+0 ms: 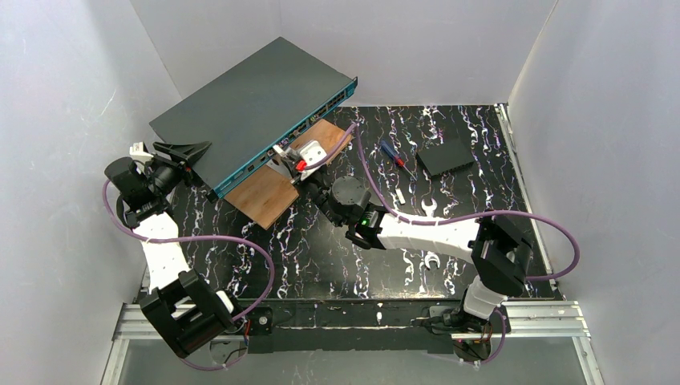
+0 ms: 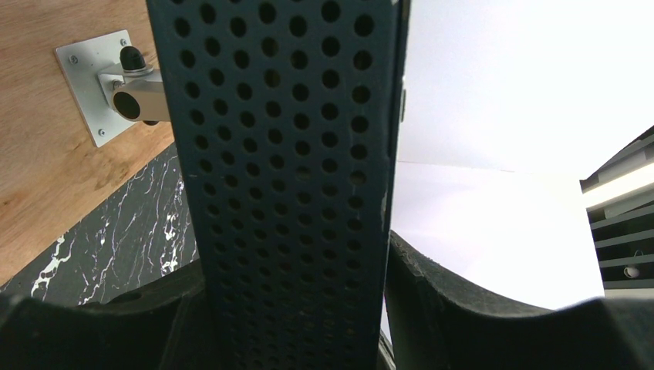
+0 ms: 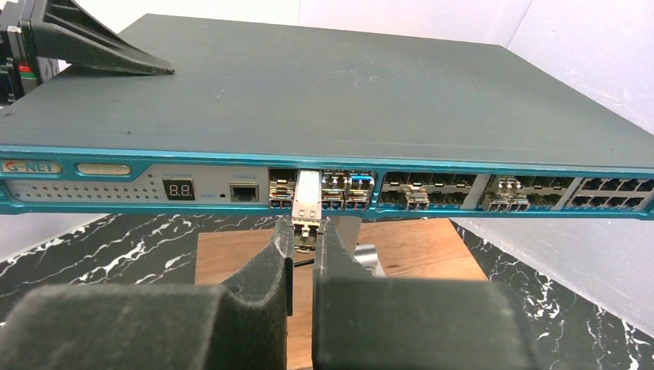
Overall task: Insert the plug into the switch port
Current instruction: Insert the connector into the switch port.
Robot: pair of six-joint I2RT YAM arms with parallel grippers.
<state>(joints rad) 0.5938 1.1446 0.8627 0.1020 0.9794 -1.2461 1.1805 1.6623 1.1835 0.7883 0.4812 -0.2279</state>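
The switch (image 1: 248,104) is a large flat dark grey box lying aslant at the back left, its teal port edge (image 3: 432,166) facing my right wrist camera. My left gripper (image 1: 188,152) is shut on the switch's perforated side (image 2: 285,154), which fills the gap between its two black fingers (image 2: 463,308). My right gripper (image 3: 306,231) is shut on the small silver plug (image 3: 307,202), whose front end sits in a port left of the middle of the teal edge. In the top view the right gripper (image 1: 290,166) meets that edge over the wooden board.
A wooden board (image 1: 265,192) lies under the switch's front edge, with a metal fixture (image 2: 116,85) on it. On the black marble mat lie a screwdriver (image 1: 394,154), a small flat black box (image 1: 447,156) and wrenches (image 1: 427,208). White walls stand close around.
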